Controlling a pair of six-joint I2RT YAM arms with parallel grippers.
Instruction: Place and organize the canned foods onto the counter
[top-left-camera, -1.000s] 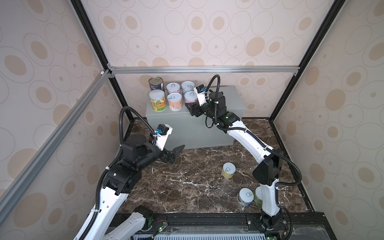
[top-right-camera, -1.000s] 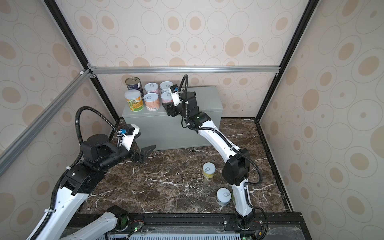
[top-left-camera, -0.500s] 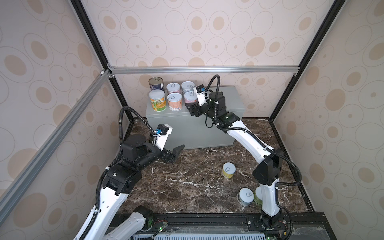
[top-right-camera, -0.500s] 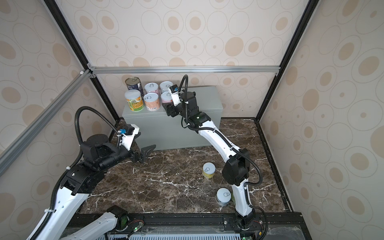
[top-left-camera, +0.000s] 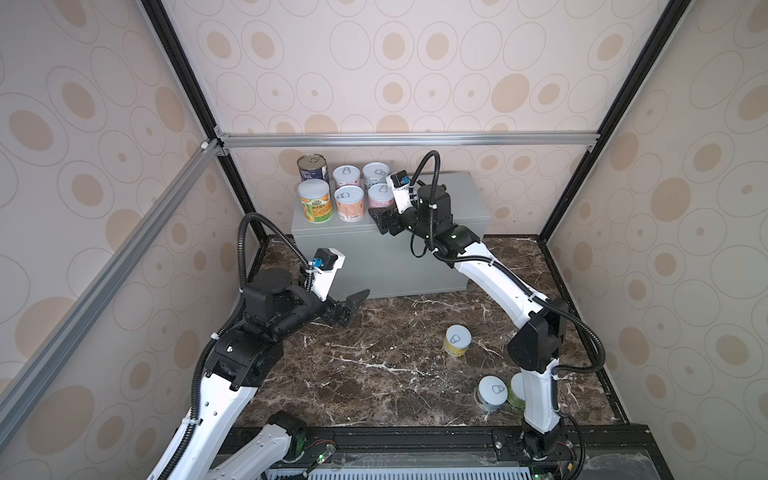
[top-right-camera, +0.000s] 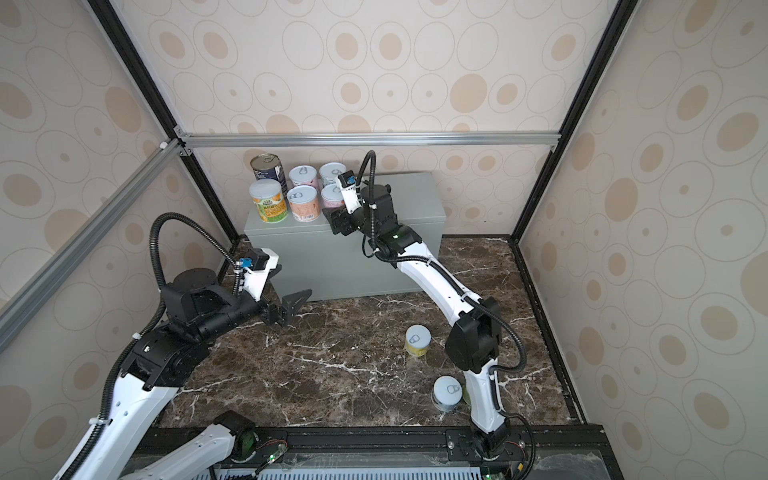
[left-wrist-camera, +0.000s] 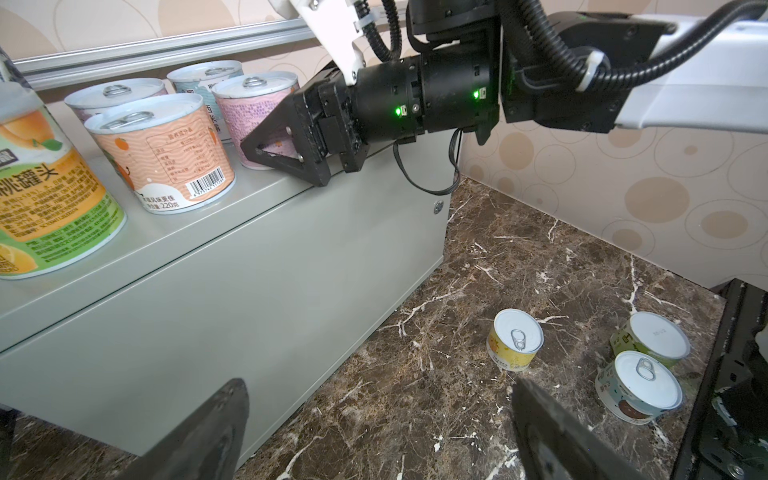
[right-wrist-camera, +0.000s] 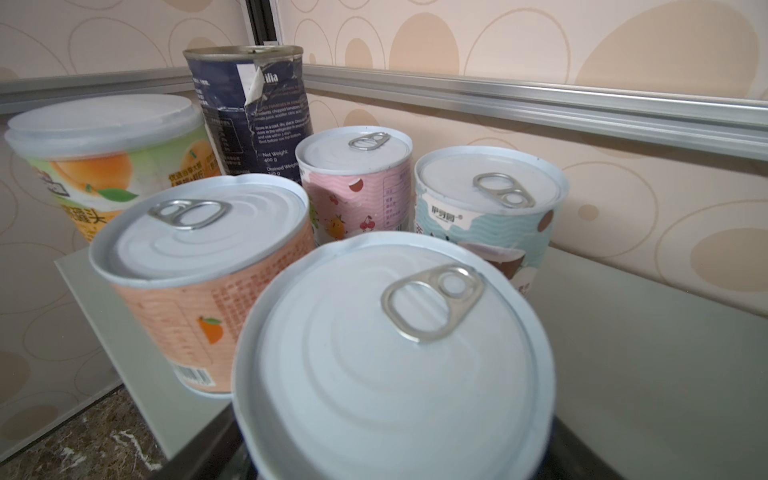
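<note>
Right hand (top-left-camera: 383, 217) unmoved, jaws astride pink can (top-left-camera: 380, 194) standing on worktop (top-left-camera: 461, 199) at 12 o'clock; gripped or freed, cannot tell. Left hand (top-left-camera: 351, 309) wide open, empty. Placement likely done; yellow can (top-left-camera: 457, 340) at 5 o'clock next

Desk (left-wrist-camera: 257, 291): sheet metal under light-grey paint, smooth, matt.
Nearest can (right-wrist-camera: 395, 353): pale lid, smooth with pressed rings, satin sheen; pull tab of bare metal.
Orange can (right-wrist-camera: 199, 316): printed label, paper by the look, matt.
Dark-blue can (right-wrist-camera: 253, 116): paper label creased and torn; rim of dull bare metal.
Large can (right-wrist-camera: 104, 120): cloudy plastic cap, smooth.
Floor slab (left-wrist-camera: 540, 270): dark brown white-veined stone, polished, low gloss.
Rail (right-wrist-camera: 540, 104): brushed aluminium.
Right gripper's fingers (left-wrist-camera: 282, 145): black plastic, matt.
Cable sleeve (left-wrist-camera: 544, 37): ribbed black plastic.
Walls (top-left-camera: 415, 62): matt printed covering.
</note>
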